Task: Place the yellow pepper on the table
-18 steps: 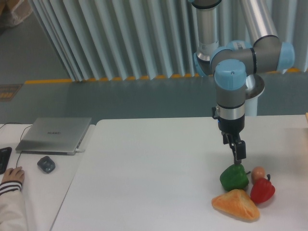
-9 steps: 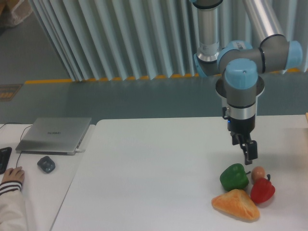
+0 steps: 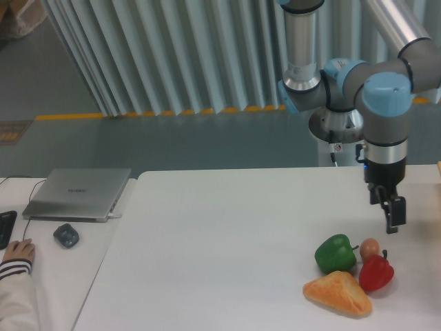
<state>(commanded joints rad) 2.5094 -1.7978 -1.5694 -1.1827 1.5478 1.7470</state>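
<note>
No yellow pepper shows in the camera view; it is hidden or out of view. My gripper (image 3: 393, 222) hangs point-down over the right part of the white table (image 3: 220, 241), well above its surface. It is up and to the right of the green pepper (image 3: 336, 253) and touches nothing. Its dark fingers are wide open and hold nothing.
A green pepper, a small tan ball (image 3: 370, 247), a red pepper (image 3: 375, 273) and an orange-tan bread wedge (image 3: 338, 293) lie clustered at the front right. A laptop (image 3: 77, 194), a mouse (image 3: 66, 236) and a person's hand (image 3: 16, 252) are on the adjoining desk at left.
My gripper has moved to the right, from high above the green pepper to past the red pepper, and risen slightly. The objects on the table have not moved.
</note>
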